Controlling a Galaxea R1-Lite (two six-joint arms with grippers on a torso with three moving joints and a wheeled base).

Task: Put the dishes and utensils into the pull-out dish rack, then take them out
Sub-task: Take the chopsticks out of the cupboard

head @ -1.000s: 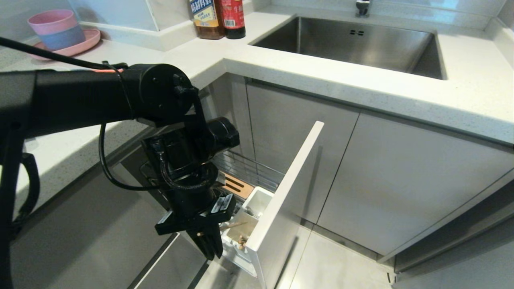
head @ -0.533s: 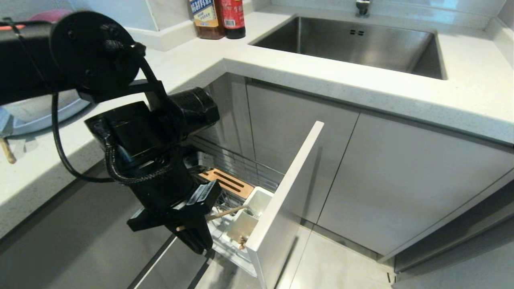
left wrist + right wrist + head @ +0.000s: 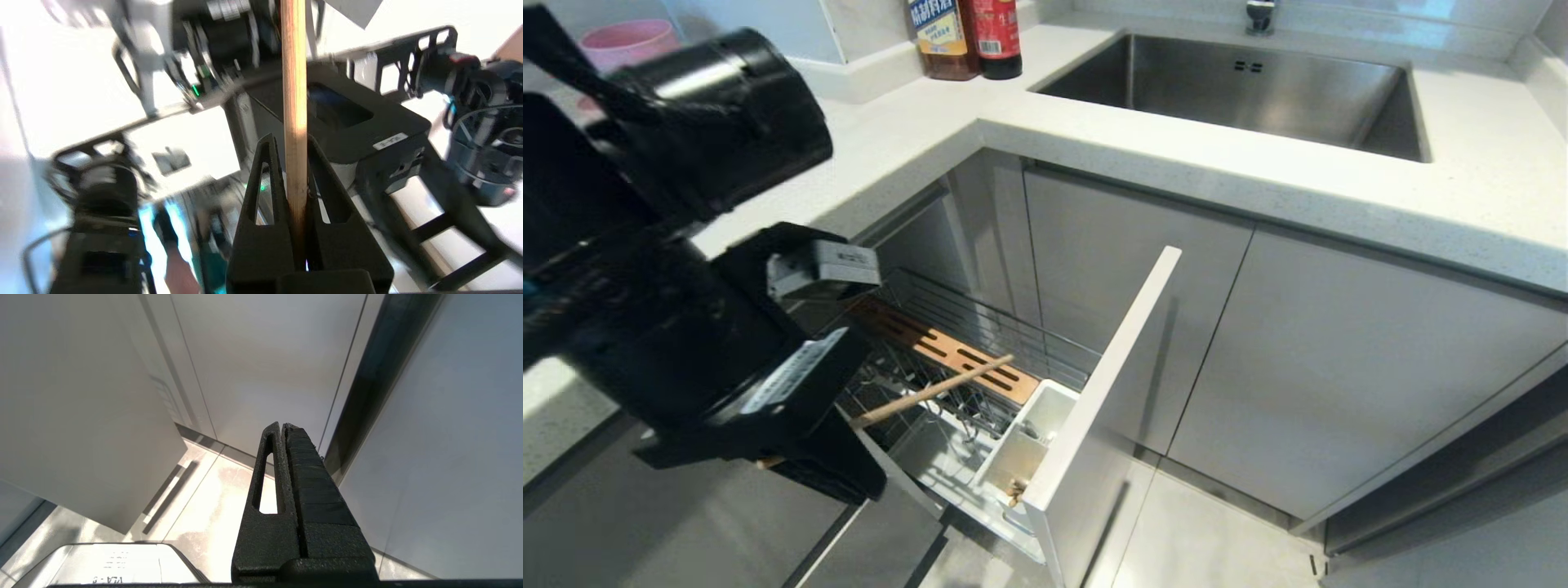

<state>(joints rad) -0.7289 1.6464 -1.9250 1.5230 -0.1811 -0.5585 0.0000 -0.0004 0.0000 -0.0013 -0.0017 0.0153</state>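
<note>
My left gripper (image 3: 845, 465) hangs low at the left beside the pull-out dish rack (image 3: 1013, 343) and is shut on a light wooden chopstick (image 3: 931, 392). The stick slants up over the rack's wire basket toward the wooden knife block (image 3: 968, 359). In the left wrist view the chopstick (image 3: 294, 81) runs straight out between the black fingers (image 3: 261, 175) of the gripper (image 3: 289, 143). Another wooden tip (image 3: 1015, 490) shows at the white cutlery holder (image 3: 1033, 441). The dishes are hidden. My right gripper (image 3: 282, 425) is shut and empty, parked near the floor.
The rack's narrow white door front (image 3: 1111, 392) stands pulled out from the grey cabinets. Above are the white countertop (image 3: 1176, 163), a steel sink (image 3: 1409, 114), two bottles (image 3: 968, 37) and a pink bowl (image 3: 625, 41). My left arm fills the left of the head view.
My left arm has risen and swung left toward the camera. It drew the chopstick out of the white cutlery holder, so the stick now hangs over the basket. The right arm kept still.
</note>
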